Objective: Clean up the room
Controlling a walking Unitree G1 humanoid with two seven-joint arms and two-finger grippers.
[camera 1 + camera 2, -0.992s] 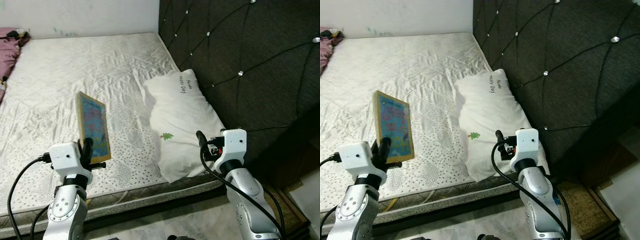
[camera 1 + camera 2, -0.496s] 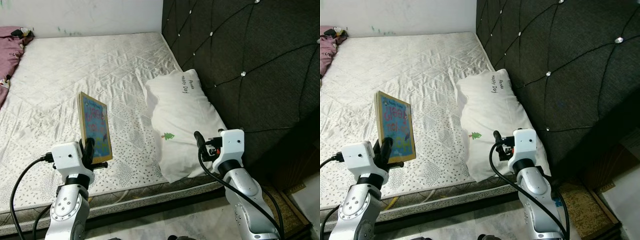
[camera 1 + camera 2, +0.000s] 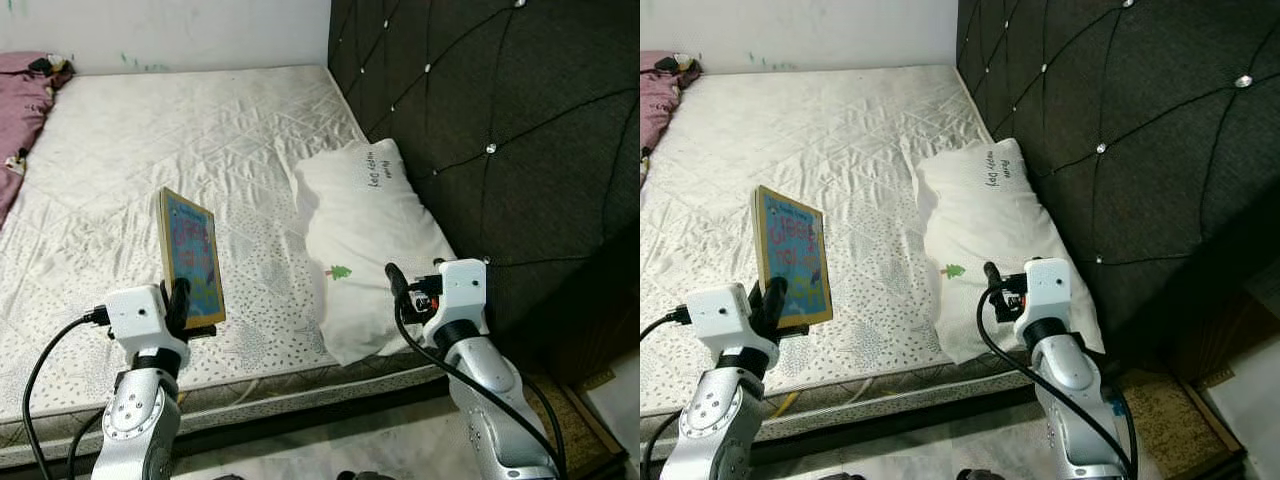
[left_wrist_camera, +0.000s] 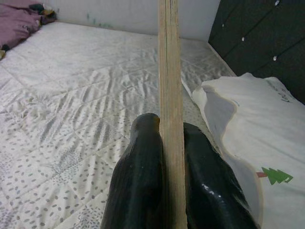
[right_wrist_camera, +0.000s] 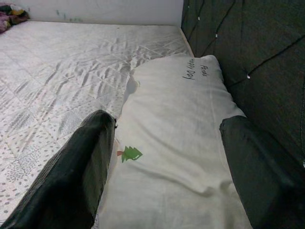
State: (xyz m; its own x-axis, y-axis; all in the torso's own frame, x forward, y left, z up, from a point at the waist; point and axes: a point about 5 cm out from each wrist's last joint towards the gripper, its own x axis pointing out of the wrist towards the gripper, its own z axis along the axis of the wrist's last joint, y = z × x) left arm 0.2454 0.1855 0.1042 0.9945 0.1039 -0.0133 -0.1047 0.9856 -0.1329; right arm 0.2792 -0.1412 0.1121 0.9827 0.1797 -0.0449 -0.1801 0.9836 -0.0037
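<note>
My left gripper (image 3: 183, 312) is shut on the lower edge of a thin wood-edged board with a blue printed face (image 3: 192, 253), held upright above the near edge of the mattress (image 3: 190, 140). In the left wrist view the board (image 4: 170, 95) stands edge-on, squeezed between the two black fingers (image 4: 140, 176). My right gripper (image 3: 398, 283) hovers open over the near end of a white pillow (image 3: 375, 235) that lies against the dark headboard. In the right wrist view its fingers (image 5: 86, 157) are spread wide, with the pillow (image 5: 181, 124) and its small green tree print between them.
A dark tufted headboard (image 3: 500, 130) runs along the right side of the bed. A purple cloth heap (image 3: 25, 90) lies at the far left corner. A white wall (image 3: 160, 30) stands behind the bed. Pale floor and a brown mat (image 3: 570, 410) show at the lower right.
The camera has shifted a little, so the whole scene sits slightly to the right. Both grippers keep the same pose, the left still holding the board.
</note>
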